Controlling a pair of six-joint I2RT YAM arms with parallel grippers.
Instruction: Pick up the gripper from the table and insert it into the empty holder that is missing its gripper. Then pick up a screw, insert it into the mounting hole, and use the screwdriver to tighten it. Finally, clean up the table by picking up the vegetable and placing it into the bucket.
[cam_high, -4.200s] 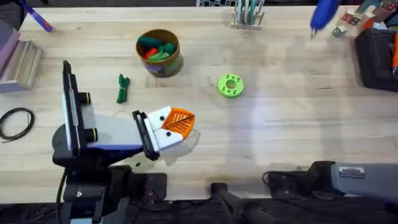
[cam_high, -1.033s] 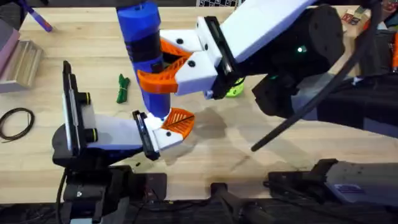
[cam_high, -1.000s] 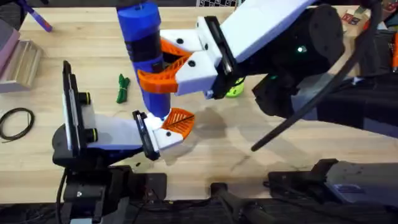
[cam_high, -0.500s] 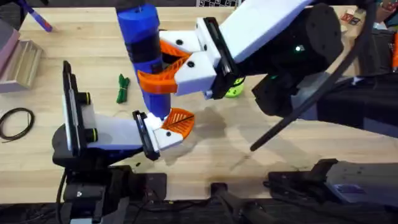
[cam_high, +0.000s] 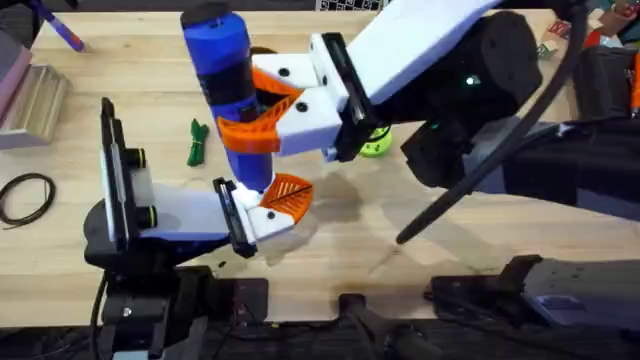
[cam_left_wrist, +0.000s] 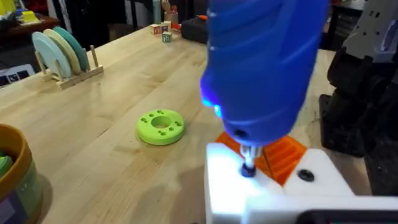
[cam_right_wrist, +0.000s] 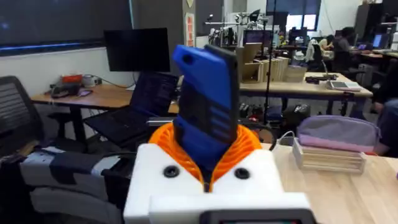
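right gripper (cam_high: 250, 110): clamped on screwdriver (cam_high: 222, 75), upright
screwdriver tip: on white holder (cam_left_wrist: 249, 186)
left gripper: fingers' state unclear
vegetable (cam_high: 197, 142): on table (cam_high: 450, 260)

- I can't read any text, label, brand or number from here.
- The small blocks (cam_left_wrist: 166, 33) at the far end of the table carry marks, but they are too small for me to make out.
- The orange poster (cam_right_wrist: 189, 29) on the room's wall is too blurred to read.
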